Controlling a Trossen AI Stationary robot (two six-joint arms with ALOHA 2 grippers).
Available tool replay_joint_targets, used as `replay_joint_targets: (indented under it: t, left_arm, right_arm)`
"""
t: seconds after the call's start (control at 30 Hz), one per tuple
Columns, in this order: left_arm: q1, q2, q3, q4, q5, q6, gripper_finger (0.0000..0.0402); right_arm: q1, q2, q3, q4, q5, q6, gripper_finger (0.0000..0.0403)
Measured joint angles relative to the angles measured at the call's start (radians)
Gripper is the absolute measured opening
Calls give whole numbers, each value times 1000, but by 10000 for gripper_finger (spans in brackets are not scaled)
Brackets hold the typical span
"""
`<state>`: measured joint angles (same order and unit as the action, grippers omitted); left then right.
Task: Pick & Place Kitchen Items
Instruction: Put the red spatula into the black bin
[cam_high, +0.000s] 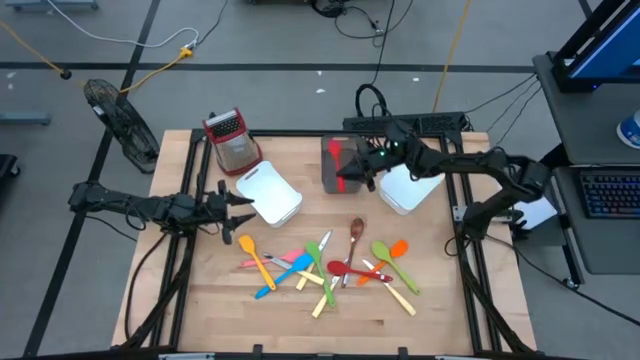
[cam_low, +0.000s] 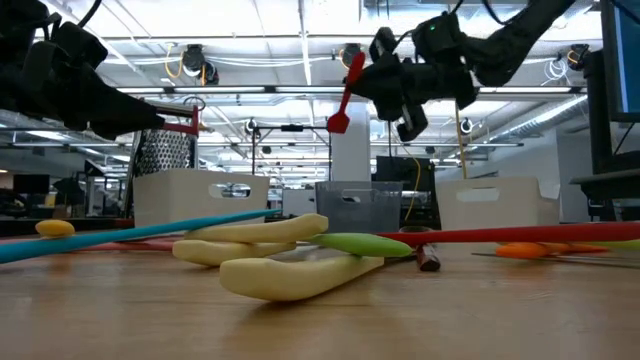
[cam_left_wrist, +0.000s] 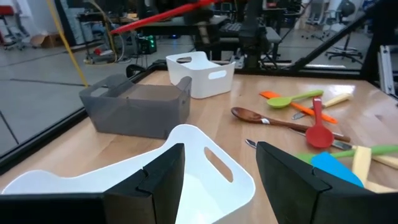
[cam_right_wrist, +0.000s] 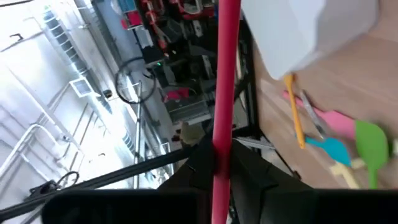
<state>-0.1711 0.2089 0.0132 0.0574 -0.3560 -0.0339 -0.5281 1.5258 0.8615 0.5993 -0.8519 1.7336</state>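
High view: right tool (cam_high: 357, 172) hangs over the grey bin (cam_high: 337, 163), clamped on a red spatula (cam_high: 349, 166). Left tool (cam_high: 243, 208), fingers apart w/ nothing between them, sits at the near white bin (cam_high: 270, 192). Remaining utensils (cam_high: 330, 265) lie scattered on the tabletop (cam_high: 420, 300), well apart from the bins.

Low view: red spatula (cam_low: 345, 92) held aloft, tilted, blade end down, in right tool (cam_low: 392, 85).

Left wrist view: left tool (cam_left_wrist: 217, 180) half-open over white bin rim (cam_left_wrist: 205, 140); wooden spoon (cam_left_wrist: 273, 119) beyond.

Right wrist view: red handle (cam_right_wrist: 224, 93) pinched tight by right tool (cam_right_wrist: 219, 163).
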Motion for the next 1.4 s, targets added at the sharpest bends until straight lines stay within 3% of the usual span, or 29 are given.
replay_joint_targets:
  t: [0.33,1.17,1.4]
  left_arm:
    - [0,0,0,-1,15,0,205]
    - [0,0,0,-2,16,-3,205]
    - [0,0,0,-2,16,-3,205]
  right_arm:
    - [-50,90,36,-63,-97,7,24]
    - [-135,208,35,-101,-90,-1,38]
    - [-161,209,35,-106,-7,8,40]
